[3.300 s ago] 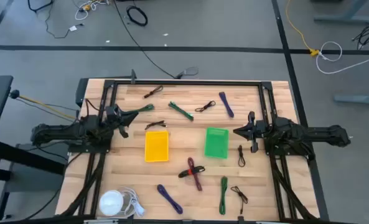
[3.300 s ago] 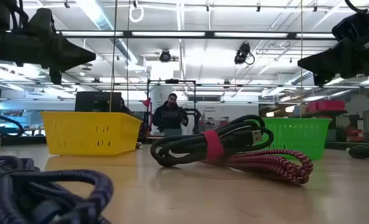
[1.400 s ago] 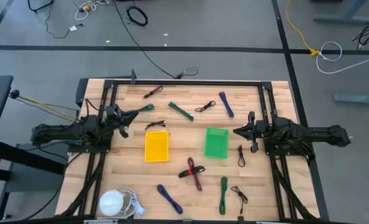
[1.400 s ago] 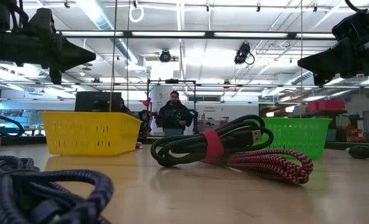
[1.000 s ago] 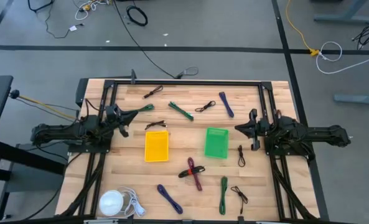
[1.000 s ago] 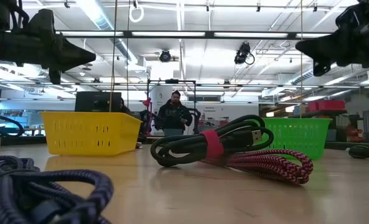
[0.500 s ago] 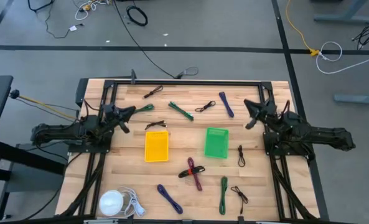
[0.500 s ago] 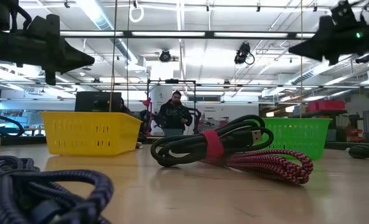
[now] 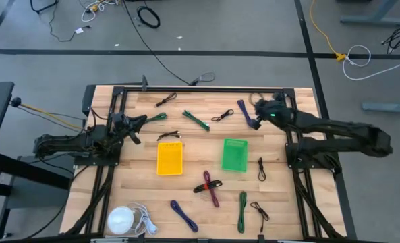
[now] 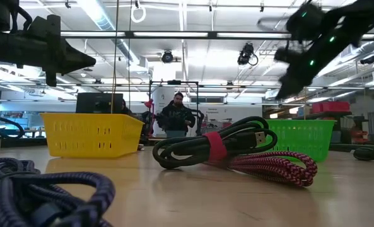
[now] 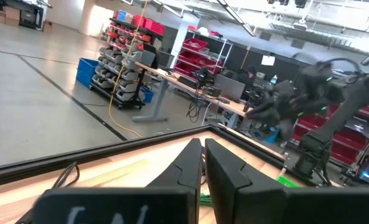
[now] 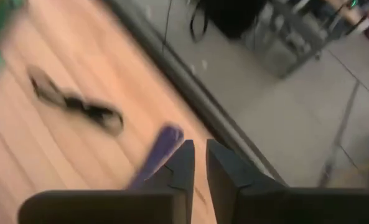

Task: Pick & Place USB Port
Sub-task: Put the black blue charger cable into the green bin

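Several bundled USB cables lie on the wooden table (image 9: 200,229). A purple one (image 9: 245,113) lies at the far right, with a black one (image 9: 222,116) and a green one (image 9: 195,120) beside it. A black bundle with a red strap (image 10: 215,148) lies on a red braided one in the middle. My right gripper (image 9: 256,113) hangs in the air over the purple cable (image 12: 156,151), tipped down, its fingers (image 12: 185,163) a narrow gap apart and touching nothing. My left gripper (image 9: 140,121) waits shut at the left edge, held level above the table.
A yellow basket (image 9: 170,158) and a green basket (image 9: 235,154) stand in the table's middle. More cable bundles lie along the near edge, and a white round object (image 9: 122,219) sits at the near left corner. A person (image 10: 176,118) stands in the room beyond the table.
My right arm has left its place at the table's right edge. It has swung toward the far edge, sinking a little. Its gripper has tipped from level to slanting down, over the purple cable. No cable has moved.
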Controlling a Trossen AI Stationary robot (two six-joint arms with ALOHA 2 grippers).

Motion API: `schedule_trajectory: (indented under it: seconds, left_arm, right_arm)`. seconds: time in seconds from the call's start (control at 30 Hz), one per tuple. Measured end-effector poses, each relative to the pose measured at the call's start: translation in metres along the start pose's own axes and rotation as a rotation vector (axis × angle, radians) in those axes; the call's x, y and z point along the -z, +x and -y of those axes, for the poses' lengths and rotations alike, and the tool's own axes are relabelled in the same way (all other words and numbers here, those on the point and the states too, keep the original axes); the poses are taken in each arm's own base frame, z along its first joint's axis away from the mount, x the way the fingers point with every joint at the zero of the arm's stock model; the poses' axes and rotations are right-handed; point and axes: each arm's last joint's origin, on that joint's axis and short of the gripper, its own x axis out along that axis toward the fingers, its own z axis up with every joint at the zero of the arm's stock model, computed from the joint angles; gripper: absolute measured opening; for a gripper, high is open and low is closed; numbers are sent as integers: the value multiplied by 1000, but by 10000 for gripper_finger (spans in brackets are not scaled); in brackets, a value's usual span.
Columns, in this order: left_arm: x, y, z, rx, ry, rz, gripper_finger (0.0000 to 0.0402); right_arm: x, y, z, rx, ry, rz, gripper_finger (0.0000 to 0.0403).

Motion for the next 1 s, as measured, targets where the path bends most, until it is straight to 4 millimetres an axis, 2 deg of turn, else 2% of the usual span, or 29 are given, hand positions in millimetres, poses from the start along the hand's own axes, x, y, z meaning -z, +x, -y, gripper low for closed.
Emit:
schedule_trajectory:
  seconds: [0.17, 0.37, 0.73, 1.0]
  left_arm:
    - [0, 0, 0, 0, 1, 0, 25]
    - [0, 0, 0, 0, 2, -1, 25]
    - [0, 0, 0, 0, 2, -1, 25]
    - [0, 0, 0, 0, 2, -2, 25]
  right_arm:
    - [0, 30, -9, 52, 24, -52, 54]
    - [10, 51, -19, -44, 33, -137, 70]
    - [22, 67, -32, -98, 115, -231, 194]
    - [28, 74, -38, -108, 171, -279, 233]
